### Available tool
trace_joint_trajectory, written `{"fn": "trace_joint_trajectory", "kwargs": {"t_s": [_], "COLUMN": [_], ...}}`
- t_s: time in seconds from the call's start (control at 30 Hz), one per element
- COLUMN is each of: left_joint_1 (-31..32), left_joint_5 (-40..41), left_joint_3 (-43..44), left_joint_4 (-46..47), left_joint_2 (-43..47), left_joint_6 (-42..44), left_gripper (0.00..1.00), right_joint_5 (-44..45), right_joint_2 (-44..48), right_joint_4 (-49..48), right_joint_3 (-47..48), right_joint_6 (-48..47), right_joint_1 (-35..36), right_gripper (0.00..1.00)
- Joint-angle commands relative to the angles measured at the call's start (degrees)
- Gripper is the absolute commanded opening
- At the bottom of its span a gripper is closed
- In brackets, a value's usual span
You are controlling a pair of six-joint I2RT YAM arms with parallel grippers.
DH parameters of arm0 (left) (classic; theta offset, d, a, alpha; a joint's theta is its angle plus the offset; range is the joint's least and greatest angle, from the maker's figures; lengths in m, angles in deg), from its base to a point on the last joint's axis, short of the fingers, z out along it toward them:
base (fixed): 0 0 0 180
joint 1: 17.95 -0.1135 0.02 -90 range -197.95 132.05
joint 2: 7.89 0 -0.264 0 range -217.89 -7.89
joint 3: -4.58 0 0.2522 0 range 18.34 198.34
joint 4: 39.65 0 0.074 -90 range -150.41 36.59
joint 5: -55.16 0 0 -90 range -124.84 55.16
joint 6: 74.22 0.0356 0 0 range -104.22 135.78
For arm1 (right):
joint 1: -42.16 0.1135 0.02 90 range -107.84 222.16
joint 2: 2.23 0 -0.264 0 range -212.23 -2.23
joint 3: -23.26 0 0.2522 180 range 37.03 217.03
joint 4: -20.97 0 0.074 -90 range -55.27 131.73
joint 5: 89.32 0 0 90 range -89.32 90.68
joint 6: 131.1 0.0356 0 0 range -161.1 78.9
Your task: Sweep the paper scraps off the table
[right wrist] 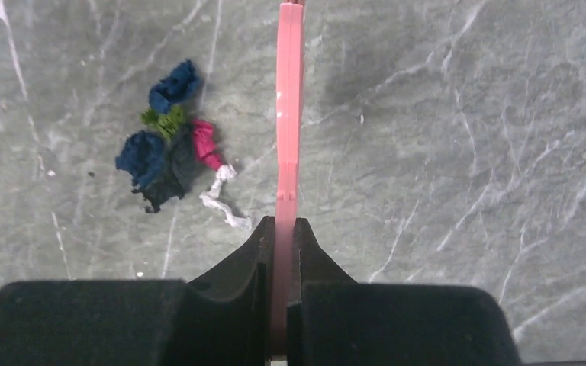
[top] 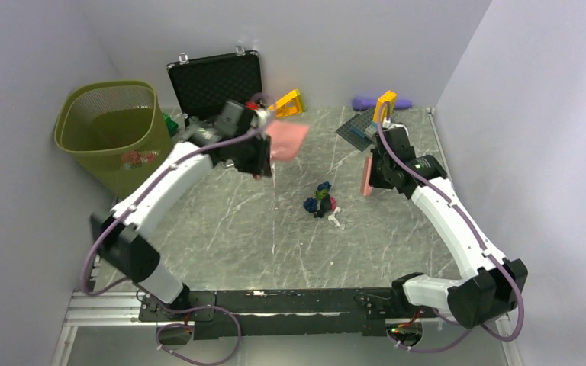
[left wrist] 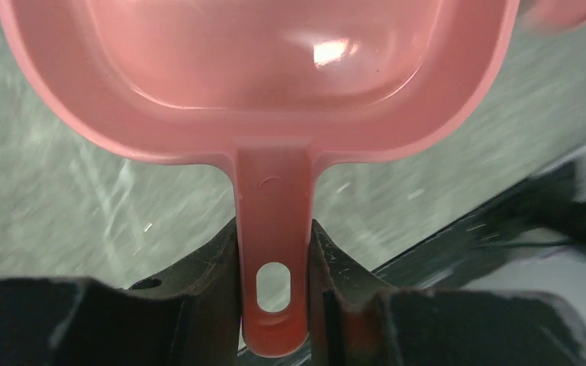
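The paper scraps (top: 321,202) lie in one small heap of dark blue, green, pink, black and white wads (right wrist: 168,137) near the middle of the table (top: 221,221). My left gripper (left wrist: 275,236) is shut on the handle of a pink dustpan (left wrist: 259,76), whose bowl looks empty. It holds the dustpan (top: 286,141) raised over the table's far side, left of the heap. My right gripper (right wrist: 284,229) is shut on a flat pink scraper (right wrist: 288,114) seen edge-on. The scraper (top: 367,174) stands just right of the scraps, apart from them.
An olive mesh waste bin (top: 114,130) stands off the table's far left corner. An open black case (top: 217,80) leans at the back. A yellow block (top: 288,103), a dark studded baseplate (top: 359,130) with another yellow block (top: 385,99), and a purple object (top: 398,103) sit along the far edge.
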Motion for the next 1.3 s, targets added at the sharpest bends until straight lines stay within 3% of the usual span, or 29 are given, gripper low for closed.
{"fn": "trace_joint_trajectory", "kwargs": {"t_s": [0.0,0.23,0.6,0.77,0.87,1.07,1.27], "left_joint_1": [8.7,18.3,19.1,19.1,19.3,19.6,19.8], "left_joint_5": [21.7,35.8,33.1,33.3,31.8,32.1,27.8], "left_joint_3": [0.6,-0.6,-6.6,-7.5,-7.3,-10.1,-12.7], "left_joint_4": [-15.8,-20.6,-18.8,-18.2,-18.4,-17.4,-15.9], "left_joint_2": [-4.6,-11.8,-12.5,-15.0,-16.5,-15.2,-11.9], "left_joint_6": [10.8,13.4,14.1,14.5,14.5,13.9,14.7], "left_gripper": [0.0,0.0,0.0,0.0,0.0,0.0,0.0], "right_joint_5": [3.3,6.1,-4.6,-12.6,-12.6,-0.4,12.9], "right_joint_2": [-2.4,-10.2,-18.8,-16.9,-15.0,-15.5,-22.4], "right_joint_4": [3.0,7.2,2.5,-2.3,-2.3,5.0,9.0], "right_joint_3": [0.6,-0.1,0.5,1.1,2.6,7.6,12.3], "right_joint_6": [-1.0,-0.3,-1.3,-1.1,-0.9,-2.1,-6.1], "right_joint_1": [2.0,8.6,13.3,13.3,13.2,12.7,12.6], "right_gripper": [0.0,0.0,0.0,0.0,0.0,0.0,0.0]}}
